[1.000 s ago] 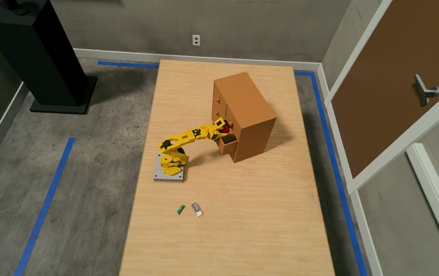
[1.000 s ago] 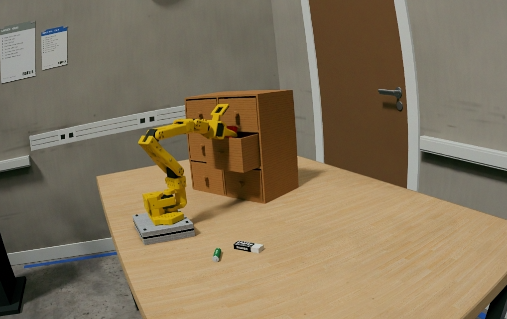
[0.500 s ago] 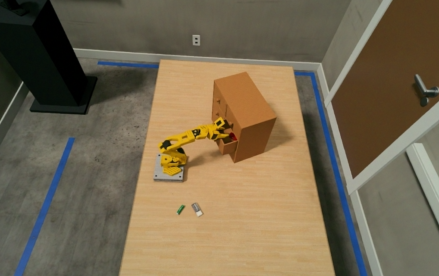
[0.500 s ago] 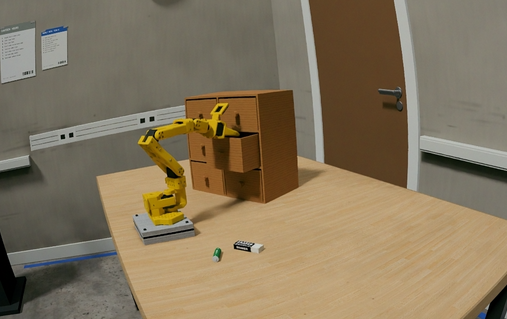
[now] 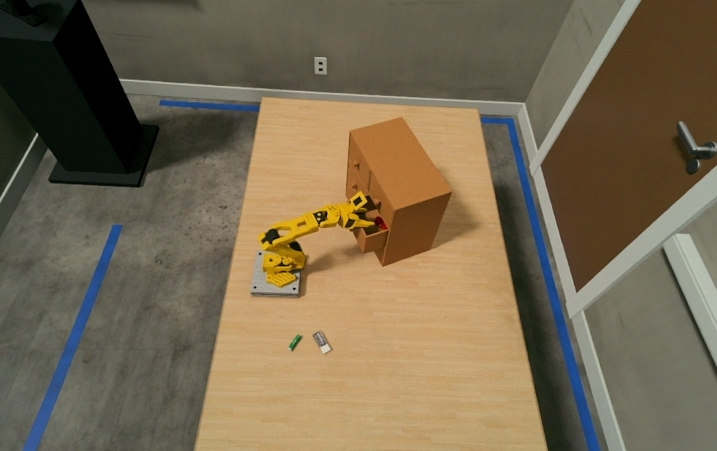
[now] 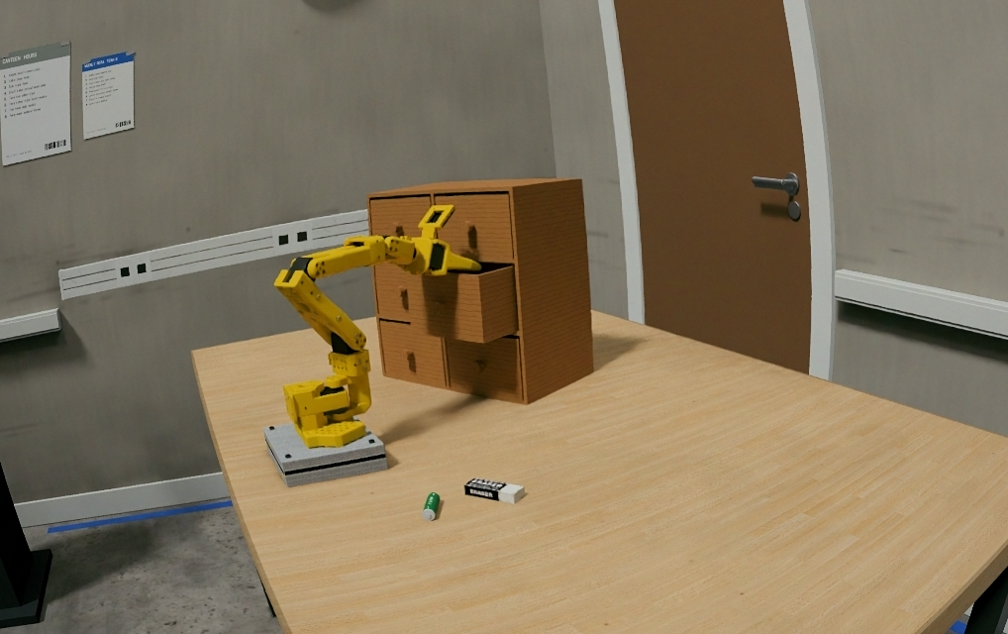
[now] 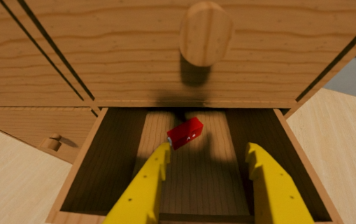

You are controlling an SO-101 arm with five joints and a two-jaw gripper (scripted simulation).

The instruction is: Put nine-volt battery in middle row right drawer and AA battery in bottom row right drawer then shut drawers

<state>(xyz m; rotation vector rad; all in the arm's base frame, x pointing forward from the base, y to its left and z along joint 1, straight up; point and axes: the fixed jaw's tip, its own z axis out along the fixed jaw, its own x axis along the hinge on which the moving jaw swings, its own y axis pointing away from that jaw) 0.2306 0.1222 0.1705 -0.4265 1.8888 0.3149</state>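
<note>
The red nine-volt battery point(image 5: 381, 223) point(image 7: 185, 133) is inside the walls of the pulled-out right middle drawer point(image 5: 374, 242) point(image 6: 498, 305) point(image 7: 312, 175), tilted; I cannot tell if it rests on the floor. The drawer hides it in the exterior view. My gripper point(image 5: 370, 221) point(image 6: 470, 264) point(image 7: 208, 148) is open and empty over the drawer; the battery is beyond its left fingertip in the wrist view. The right bottom drawer point(image 6: 504, 369) is shut. The green AA battery point(image 5: 294, 342) point(image 6: 431, 506) lies on the table.
A black and white eraser point(image 5: 321, 342) point(image 6: 494, 490) lies beside the AA battery. The chest point(image 5: 401, 162) point(image 6: 552, 291) stands beyond the arm. The round knob point(image 7: 206, 35) of the shut right top drawer sticks out above the open drawer.
</note>
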